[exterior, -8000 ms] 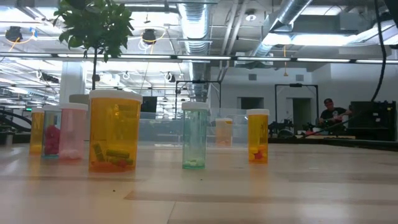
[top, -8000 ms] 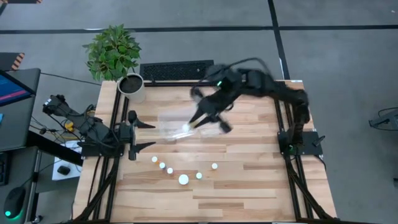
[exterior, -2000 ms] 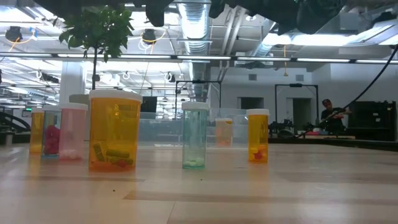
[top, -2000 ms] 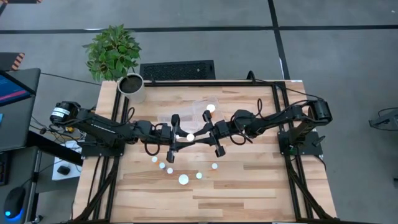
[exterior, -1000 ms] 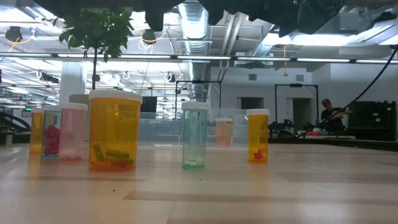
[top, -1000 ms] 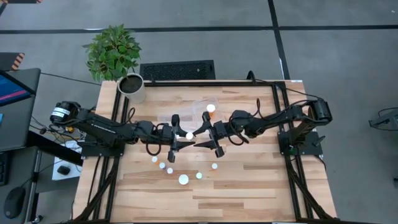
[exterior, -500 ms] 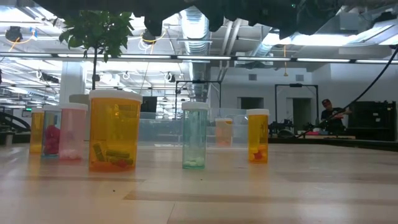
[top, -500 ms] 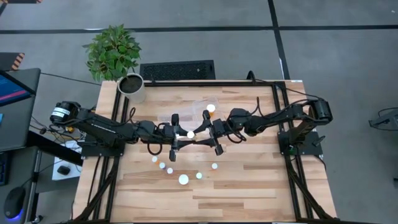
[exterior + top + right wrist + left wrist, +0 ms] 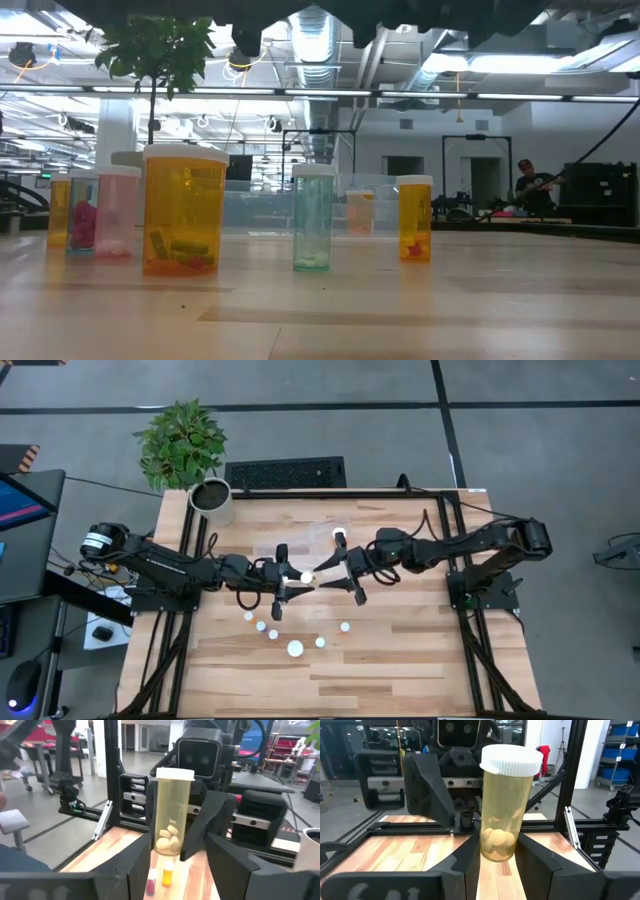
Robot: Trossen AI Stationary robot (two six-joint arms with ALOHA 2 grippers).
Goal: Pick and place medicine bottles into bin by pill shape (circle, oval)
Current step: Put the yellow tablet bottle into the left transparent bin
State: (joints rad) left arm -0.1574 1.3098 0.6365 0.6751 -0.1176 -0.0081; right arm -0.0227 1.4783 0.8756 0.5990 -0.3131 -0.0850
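A pale pill bottle (image 9: 504,805) with a white cap and round whitish pills in its bottom hangs above the table's middle, my left gripper (image 9: 290,586) shut on it. My right gripper (image 9: 340,580) faces it from the right, open, with its fingertips short of the bottle (image 9: 172,815) and touching nothing. The clear bin (image 9: 300,547) lies just beyond, with one white-capped bottle (image 9: 340,538) in it. Several more bottles stand on their bases in an arc nearer the front, among them a large orange one (image 9: 184,210). My left gripper pinches the bottle's lower part (image 9: 497,851), where the pills lie, between its two fingers. The fingers come in level from the table's left. The bottle stands upright in the hold with its cap up, lifted clear of the table.
A white plant pot (image 9: 211,498) stands at the far left corner and a dark keyboard-like slab (image 9: 285,472) lies behind the far edge. The standing bottles' caps (image 9: 295,649) curve across the near middle. A person (image 9: 530,185) sits far back in the room.
My right gripper has drawn back a little toward the table's right edge, away from the held bottle. The bottle has stayed upright in my left gripper.
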